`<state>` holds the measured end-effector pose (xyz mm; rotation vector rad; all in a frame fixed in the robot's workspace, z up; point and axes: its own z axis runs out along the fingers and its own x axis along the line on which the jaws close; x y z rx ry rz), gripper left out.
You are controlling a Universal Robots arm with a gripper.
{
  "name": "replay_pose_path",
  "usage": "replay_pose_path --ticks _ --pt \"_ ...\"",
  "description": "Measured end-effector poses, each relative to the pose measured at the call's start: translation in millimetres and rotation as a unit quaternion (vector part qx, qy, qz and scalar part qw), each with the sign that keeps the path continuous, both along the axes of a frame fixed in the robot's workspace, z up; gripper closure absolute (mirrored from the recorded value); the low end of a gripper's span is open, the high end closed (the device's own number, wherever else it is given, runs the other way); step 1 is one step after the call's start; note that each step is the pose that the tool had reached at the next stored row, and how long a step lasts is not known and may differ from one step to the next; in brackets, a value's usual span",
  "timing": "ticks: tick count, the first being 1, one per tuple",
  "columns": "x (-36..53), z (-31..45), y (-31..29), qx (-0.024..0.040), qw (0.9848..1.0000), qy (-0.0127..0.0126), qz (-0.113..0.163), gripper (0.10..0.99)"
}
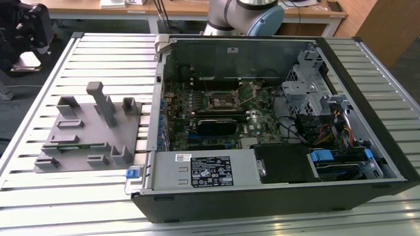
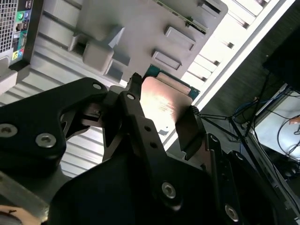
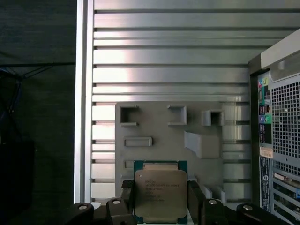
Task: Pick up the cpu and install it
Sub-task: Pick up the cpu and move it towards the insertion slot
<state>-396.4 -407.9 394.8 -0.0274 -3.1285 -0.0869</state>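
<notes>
The black gripper (image 3: 161,205) clamps the small square silver-topped cpu (image 3: 161,187), faintly printed; its lower edge is cut off.

Exterior view: bulky silver-grey metal arm joint (image 1: 226,14), rounded, fitted with a pale blue round cap (image 1: 268,20). Second wrist view: matte black two-fingered gripper (image 2: 161,101), built from flat angular link plates (image 2: 51,112) with rounded corners. Carries round silver screw heads (image 2: 45,139) set into the plates. Ends in slim black fingers (image 2: 136,112), one drilled with a row of small holes. First wrist view: black finger bars (image 3: 127,199) flanked by silver pivot screws (image 3: 115,202) on curved black link arms (image 3: 96,214).
</notes>
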Motion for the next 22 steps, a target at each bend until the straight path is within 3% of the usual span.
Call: replay_pose_path --ticks 22 --pt "75.0 -0.2 3.0 0.0000 1.0000 0.0000 0.000 0.545"
